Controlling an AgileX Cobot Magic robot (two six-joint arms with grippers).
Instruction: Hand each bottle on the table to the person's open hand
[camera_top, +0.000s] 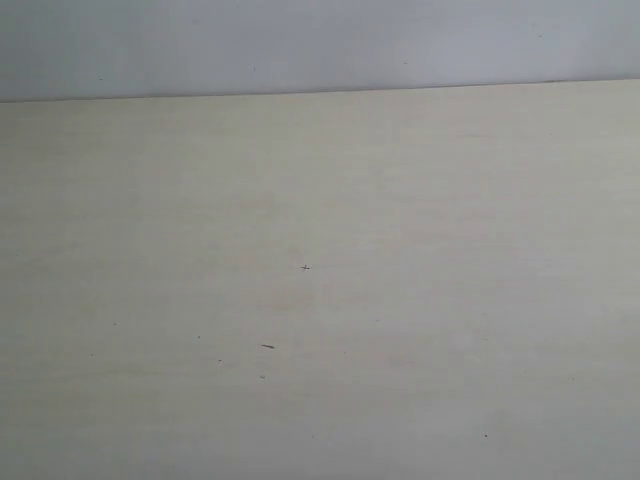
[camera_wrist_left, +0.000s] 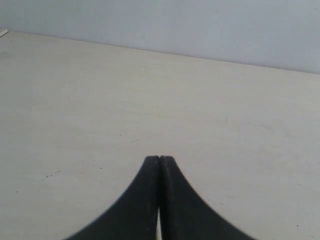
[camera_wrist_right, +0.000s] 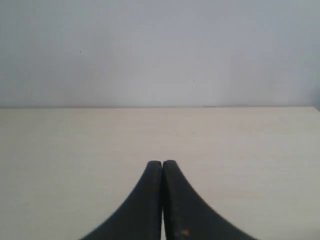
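Both grippers pressed together over the pale table.

Closest to its wrist camera, the left gripper (camera_wrist_left: 159, 159) has its two black fingers pressed flat against each other, only a hairline seam between them, and it holds nothing. The right gripper (camera_wrist_right: 162, 162) stands the same way, with its tips together and nothing in its grasp; a small orange fleck (camera_wrist_right: 185, 232) sits low on one of its fingers. Beyond the tips spreads the table (camera_top: 430, 300), pale beige with faint wood grain, filling most of the exterior view. On it a short dark dash (camera_top: 267, 347) lies toward the near side, and a tiny cross-shaped speck (camera_top: 305, 267) lies a little farther in, the two apart. Farther still, the table's far edge runs straight across, and behind it rises a plain grey-blue wall (camera_top: 300, 40).
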